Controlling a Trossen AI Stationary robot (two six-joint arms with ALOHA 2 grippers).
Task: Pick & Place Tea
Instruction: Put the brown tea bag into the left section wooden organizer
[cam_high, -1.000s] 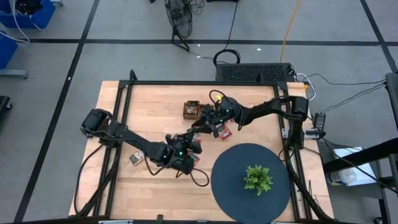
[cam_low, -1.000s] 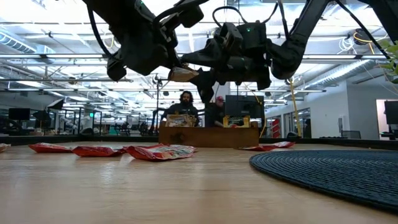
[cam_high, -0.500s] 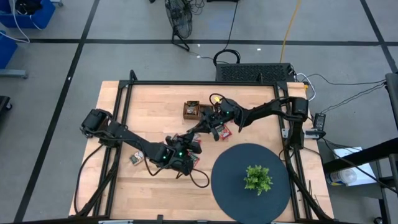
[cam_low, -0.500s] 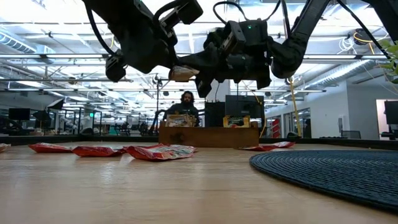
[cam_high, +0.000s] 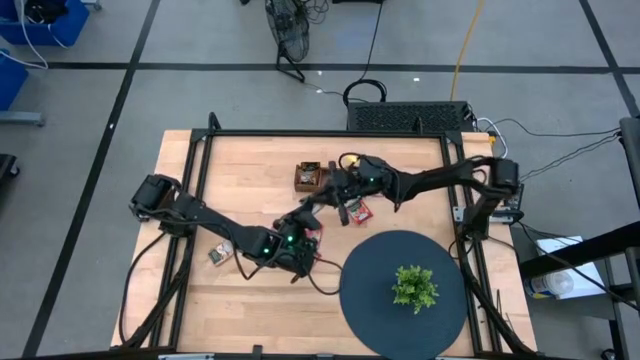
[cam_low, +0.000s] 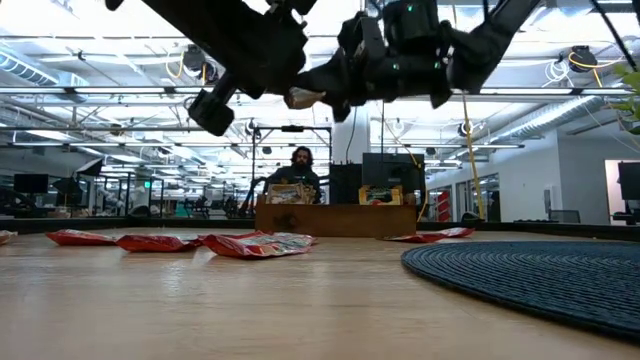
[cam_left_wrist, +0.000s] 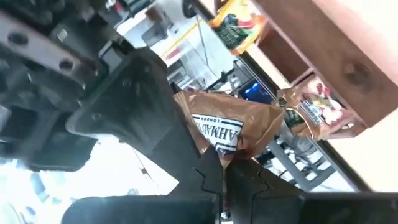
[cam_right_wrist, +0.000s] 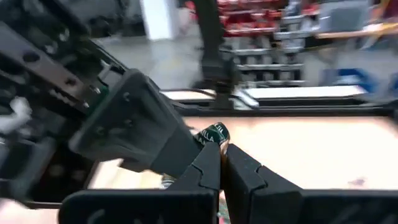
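Currently, both grippers meet above table centre, left gripper (cam_left_wrist: 224, 180) and right gripper (cam_right_wrist: 221, 163) each pinched on the brown tea sachet (cam_left_wrist: 233, 127), light, limp foil best gripped at its crimped edge, tray (cam_high: 307, 177) at 12 o'clock

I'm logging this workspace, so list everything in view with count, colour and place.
held sachet: one, brown-orange, in the air between both grippers
loose sachets: at least five, mostly red, flat on the table
wooden tray: one, brown, far middle of the table, sachets inside
round mat: one, dark, near right of the table
plant: one, green, on the round mat
table: one, pale wood
person: one, in the room beyond the table
left gripper: shut on the held sachet
right gripper: shut on the held sachet, from the opposite side
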